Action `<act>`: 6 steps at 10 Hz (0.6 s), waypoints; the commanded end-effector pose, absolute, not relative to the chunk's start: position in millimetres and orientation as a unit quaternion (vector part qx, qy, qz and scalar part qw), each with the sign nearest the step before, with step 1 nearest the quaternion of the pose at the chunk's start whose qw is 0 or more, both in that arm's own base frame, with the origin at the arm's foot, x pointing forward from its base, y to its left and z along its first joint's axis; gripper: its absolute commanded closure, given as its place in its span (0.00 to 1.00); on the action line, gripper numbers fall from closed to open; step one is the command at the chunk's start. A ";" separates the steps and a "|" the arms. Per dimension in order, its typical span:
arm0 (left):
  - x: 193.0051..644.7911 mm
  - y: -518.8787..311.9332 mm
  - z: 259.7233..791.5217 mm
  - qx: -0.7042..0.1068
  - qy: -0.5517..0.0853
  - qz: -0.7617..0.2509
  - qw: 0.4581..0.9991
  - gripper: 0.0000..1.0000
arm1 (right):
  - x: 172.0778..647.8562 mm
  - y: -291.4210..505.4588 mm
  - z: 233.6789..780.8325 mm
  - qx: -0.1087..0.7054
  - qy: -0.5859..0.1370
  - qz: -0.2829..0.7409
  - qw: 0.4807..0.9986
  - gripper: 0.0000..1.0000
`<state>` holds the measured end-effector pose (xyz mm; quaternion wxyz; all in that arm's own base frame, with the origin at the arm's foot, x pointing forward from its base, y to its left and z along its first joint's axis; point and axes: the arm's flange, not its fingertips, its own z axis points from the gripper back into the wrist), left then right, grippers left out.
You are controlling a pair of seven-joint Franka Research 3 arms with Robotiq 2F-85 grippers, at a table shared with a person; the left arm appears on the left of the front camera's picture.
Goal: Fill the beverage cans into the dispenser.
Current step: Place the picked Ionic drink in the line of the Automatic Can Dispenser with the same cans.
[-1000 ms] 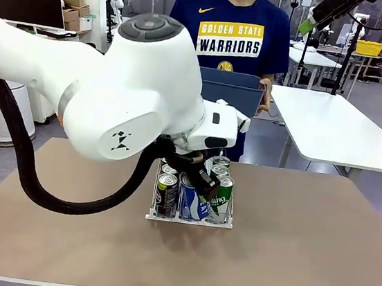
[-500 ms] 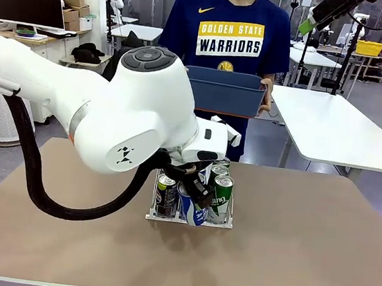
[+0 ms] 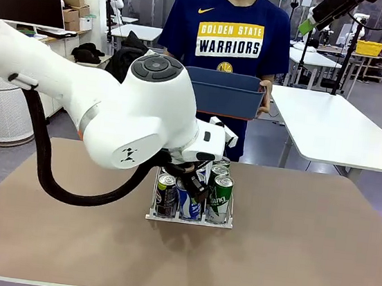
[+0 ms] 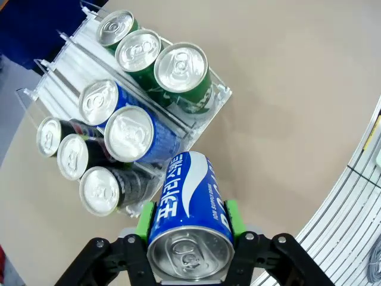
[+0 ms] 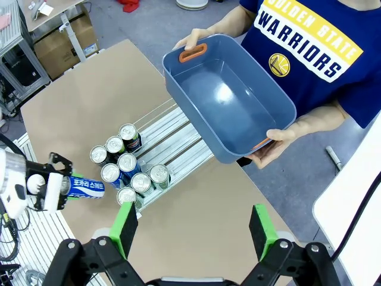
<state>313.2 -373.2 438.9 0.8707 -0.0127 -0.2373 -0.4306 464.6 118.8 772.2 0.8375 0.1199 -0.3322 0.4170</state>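
While the left gripper (image 4: 189, 238) clamps a blue can (image 4: 190, 223) just beside the dispenser (image 4: 205, 116) — right gripper (image 5: 193, 229) spread empty — line it up with the middle lane's open front, then lower upright.

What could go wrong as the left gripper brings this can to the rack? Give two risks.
The held blue can lies tilted between the left gripper's pads, so it may enter the dispenser askew. The middle lane's front can sits close ahead, so the held can could knock it.

The left hand (image 4: 189, 229) is clamped around a blue can (image 4: 189, 217), wrist bent low. The right hand (image 5: 193, 229) hangs high overhead, fingers spread wide.
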 end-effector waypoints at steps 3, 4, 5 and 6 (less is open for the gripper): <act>316.7 -373.5 434.6 -0.014 -0.233 -0.432 0.871 0.43 | 463.7 117.9 772.6 0.120 -0.333 0.417 0.837 0.00; 319.9 -381.8 429.8 0.003 -0.223 -0.431 0.874 0.43 | 463.7 117.9 772.6 0.120 -0.333 0.417 0.837 0.00; 326.1 -388.0 429.6 0.012 -0.234 -0.430 0.872 0.43 | 463.7 117.9 772.6 0.120 -0.333 0.417 0.837 0.00; 340.5 -387.2 429.4 0.015 -0.243 -0.427 0.871 0.43 | 463.7 117.9 772.6 0.120 -0.333 0.417 0.837 0.00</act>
